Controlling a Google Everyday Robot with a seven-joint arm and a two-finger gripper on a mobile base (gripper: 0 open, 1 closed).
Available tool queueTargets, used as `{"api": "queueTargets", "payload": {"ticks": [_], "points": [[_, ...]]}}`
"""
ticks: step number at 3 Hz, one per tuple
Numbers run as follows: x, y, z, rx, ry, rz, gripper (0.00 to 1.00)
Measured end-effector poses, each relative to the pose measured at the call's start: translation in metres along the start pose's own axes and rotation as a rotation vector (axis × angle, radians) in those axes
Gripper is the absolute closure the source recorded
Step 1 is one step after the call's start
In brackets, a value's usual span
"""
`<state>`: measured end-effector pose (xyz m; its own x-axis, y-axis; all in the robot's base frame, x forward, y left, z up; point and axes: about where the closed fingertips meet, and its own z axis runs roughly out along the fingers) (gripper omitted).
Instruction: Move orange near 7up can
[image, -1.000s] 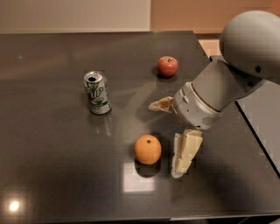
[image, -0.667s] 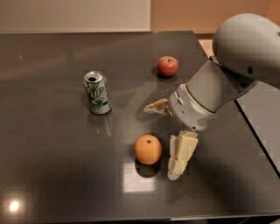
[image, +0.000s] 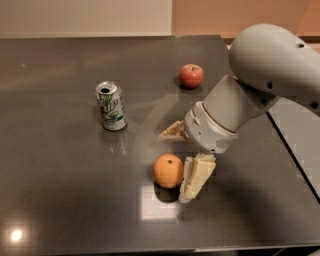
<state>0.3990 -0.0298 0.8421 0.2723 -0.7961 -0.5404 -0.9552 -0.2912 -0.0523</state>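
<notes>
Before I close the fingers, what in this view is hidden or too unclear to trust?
Camera view, all items:
1. The round orange fruit's right side: hidden behind the open gripper's lower finger, so contact cannot be told.
2. The silver-white 7up can's far side: turned away.
3. Gripper height above the dark table: not judgeable from this angle.
4. The grey arm: cut off by the right edge.

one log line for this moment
tool: open, low beside round orange fruit | silver-white 7up can: upright, apart from fruit | move: not yet done
</notes>
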Motion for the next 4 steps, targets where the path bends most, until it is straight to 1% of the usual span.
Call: {"api": "queueTargets", "payload": {"ticks": [1, 2, 3, 4], "points": [[0.001, -0.003, 0.001, 0.007, 0.008, -0.001, 0.41], [-0.006, -0.011, -0.007, 0.034, 0.023, -0.005, 0.65], [-0.02, -0.031, -0.021, 0.086, 0.031, 0.01, 0.88], [-0.033, -0.063, -0.035, 0.148, 0.034, 0.052, 1.0]]}}
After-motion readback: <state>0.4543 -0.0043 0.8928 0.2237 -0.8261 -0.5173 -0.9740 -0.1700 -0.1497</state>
